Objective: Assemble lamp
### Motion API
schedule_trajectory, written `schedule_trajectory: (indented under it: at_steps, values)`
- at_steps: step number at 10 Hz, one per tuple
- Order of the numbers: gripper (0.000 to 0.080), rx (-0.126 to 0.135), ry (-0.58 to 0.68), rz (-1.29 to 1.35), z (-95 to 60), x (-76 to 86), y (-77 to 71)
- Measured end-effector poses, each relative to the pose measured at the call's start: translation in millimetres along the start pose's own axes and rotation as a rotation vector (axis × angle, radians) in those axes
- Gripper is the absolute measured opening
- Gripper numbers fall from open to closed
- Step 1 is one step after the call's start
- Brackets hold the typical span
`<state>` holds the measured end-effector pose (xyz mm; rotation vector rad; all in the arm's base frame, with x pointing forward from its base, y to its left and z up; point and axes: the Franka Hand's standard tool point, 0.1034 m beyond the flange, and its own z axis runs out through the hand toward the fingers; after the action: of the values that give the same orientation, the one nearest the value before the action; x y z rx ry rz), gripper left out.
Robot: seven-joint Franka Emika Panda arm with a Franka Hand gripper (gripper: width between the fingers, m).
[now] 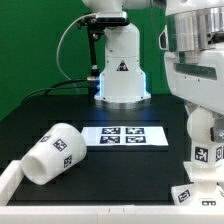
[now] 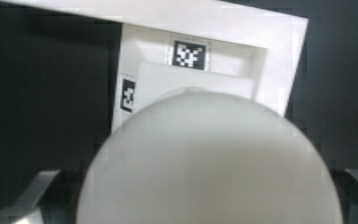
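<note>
My gripper (image 1: 203, 122) hangs at the exterior view's right, shut on the white round-headed bulb (image 1: 204, 143), held upright just above the angular white base (image 1: 196, 191) at the front right. In the wrist view the bulb's round head (image 2: 202, 155) fills the middle between my dark fingers (image 2: 34, 198), and the base (image 2: 247, 60) with its tags lies beyond it. Whether the bulb touches the base I cannot tell. The large tapered shade (image 1: 55, 152) lies on its side at the front left, apart from my gripper.
The marker board (image 1: 122, 135) lies flat in the middle of the black table. The white robot pedestal (image 1: 121, 70) with a triangle sticker stands behind it. A white rail (image 1: 12, 180) borders the table's front left edge.
</note>
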<state>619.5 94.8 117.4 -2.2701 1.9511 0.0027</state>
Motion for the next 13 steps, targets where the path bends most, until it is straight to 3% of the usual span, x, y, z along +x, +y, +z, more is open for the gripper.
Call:
schedule_trajectory:
  at_steps: [2,4,6,9,10,12,13]
  values:
    - [0.0676,-0.001,0.000,-0.020,0.5,-0.1,0.2]
    - [0.0695,-0.001,-0.003,-0.276,0.0,6.2,0.5]
    - [0.0698,-0.003,-0.009,-0.578,0.3,0.4,2.6]
    - [0.0699,0.000,-0.002,-0.740,1.7,-0.5,6.7]
    - [0.0699,-0.007,0.001,-0.851,1.7,-0.6,7.1]
    - [0.0699,-0.055,0.024,-1.175,-3.9,-4.8,3.0]
    - [0.0699,-0.048,0.036,-1.299,-8.4,-6.5,-0.9]
